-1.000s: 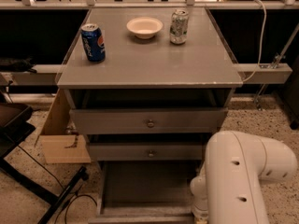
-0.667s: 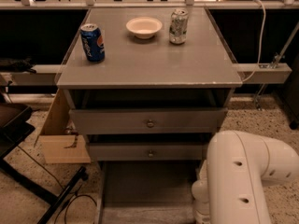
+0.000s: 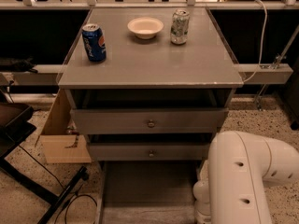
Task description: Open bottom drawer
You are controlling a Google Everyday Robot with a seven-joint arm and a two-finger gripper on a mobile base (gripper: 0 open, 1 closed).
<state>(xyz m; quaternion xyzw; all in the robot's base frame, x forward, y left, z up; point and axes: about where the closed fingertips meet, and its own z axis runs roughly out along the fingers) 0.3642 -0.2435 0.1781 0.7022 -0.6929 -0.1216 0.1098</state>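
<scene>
The grey cabinet [image 3: 149,73] shows two taller drawer fronts, the upper [image 3: 150,121] and the middle [image 3: 150,152], each with a small round knob. Below them the bottom drawer [image 3: 149,185] is pulled out toward me as a shallow grey tray. Its front and knob lie past the lower edge of the view. My white arm [image 3: 247,176] fills the lower right, beside the tray's right side. The gripper itself is out of view, below the frame or behind the arm.
On the cabinet top stand a blue soda can [image 3: 94,42], a white bowl [image 3: 145,27] and a silver can [image 3: 179,26]. A cardboard box [image 3: 60,134] sits on the floor at the left. A black stand's legs and a cable [image 3: 60,195] cross the floor at lower left.
</scene>
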